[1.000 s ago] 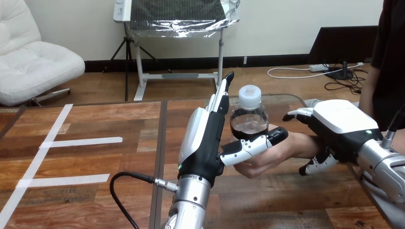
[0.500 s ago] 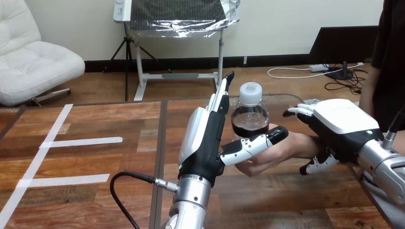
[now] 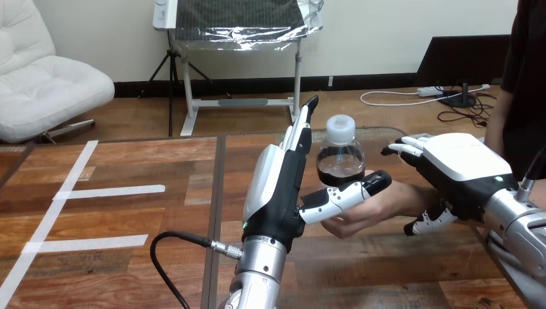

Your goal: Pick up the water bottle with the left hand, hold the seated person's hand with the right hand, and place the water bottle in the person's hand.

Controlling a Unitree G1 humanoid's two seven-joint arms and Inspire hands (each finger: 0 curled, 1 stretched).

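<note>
- One water bottle (image 3: 340, 158) with a white cap (image 3: 340, 125) and a dark label band stands upright above the wooden table (image 3: 129, 212). It is right of the table's middle and toward the far edge.
- Its base sits in the person's hand (image 3: 360, 209), which reaches in from the table's right side with the fingers wrapped round the bottle's lower part from the side.
- Just left of the bottle is the robot's left hand (image 3: 277, 193), raised with its white back toward the left.
- That hand is spread open: its fingers (image 3: 297, 132) point straight up along the bottle's left side, close against it.
- Its thumb (image 3: 348, 192) stretches out to the right, crossing in front of the bottle's lower part and over the person's fingers.
- Nothing of the left hand curls round the bottle, so the bottle stands between the upright fingers and the outstretched thumb.
- To the right, the robot's right hand (image 3: 460, 164) lies over the person's wrist (image 3: 402, 193), white back upward, well apart from the bottle.
- Whether that hand clasps the wrist or only rests over it, I cannot tell.
</note>
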